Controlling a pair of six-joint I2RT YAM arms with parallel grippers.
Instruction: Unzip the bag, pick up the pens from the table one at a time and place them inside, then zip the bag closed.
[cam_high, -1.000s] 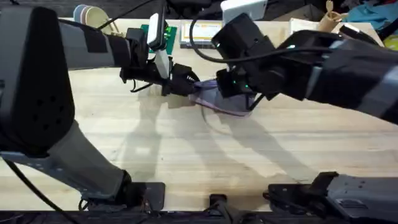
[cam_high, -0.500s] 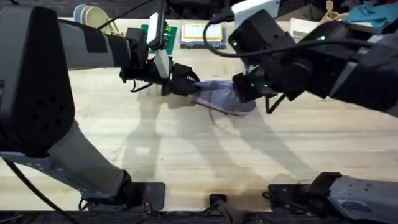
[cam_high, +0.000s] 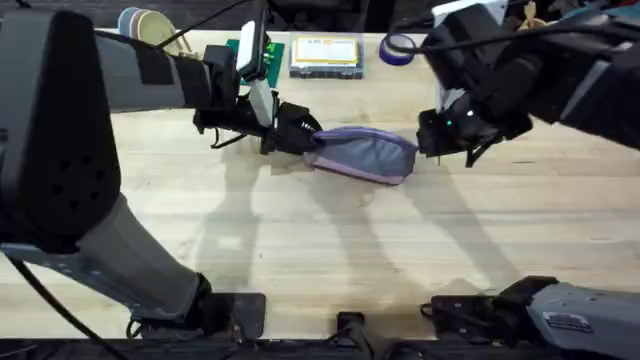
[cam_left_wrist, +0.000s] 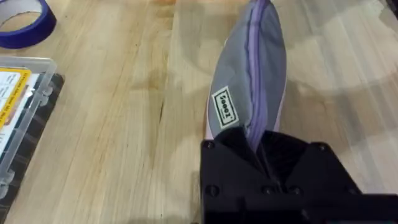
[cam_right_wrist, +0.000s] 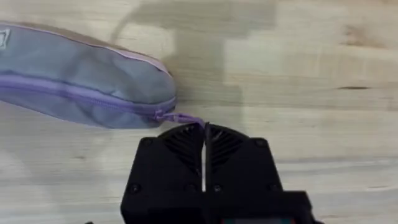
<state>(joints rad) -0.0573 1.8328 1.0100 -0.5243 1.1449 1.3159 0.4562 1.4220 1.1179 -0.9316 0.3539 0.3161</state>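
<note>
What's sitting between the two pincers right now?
The bag, zipped, spans the gap in the overhead view: left pincer clamps one end, right pincer pinches its pull tab.

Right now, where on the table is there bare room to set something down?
The wide table stretch between the bag and the arm bases is bare. Crowded: the far edge, with clear box and tape roll, and around both grippers at the bag's ends.

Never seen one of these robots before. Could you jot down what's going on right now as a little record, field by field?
Bag: lilac and grey bag lying on the table, zipper run shut along its length
Left gripper: shut on one end of the bag
Right gripper: fingers closed on the purple pull tab at the other end
Pens: none seen on the tabletop
Nearby: clear plastic box, roll of blue tape
</note>
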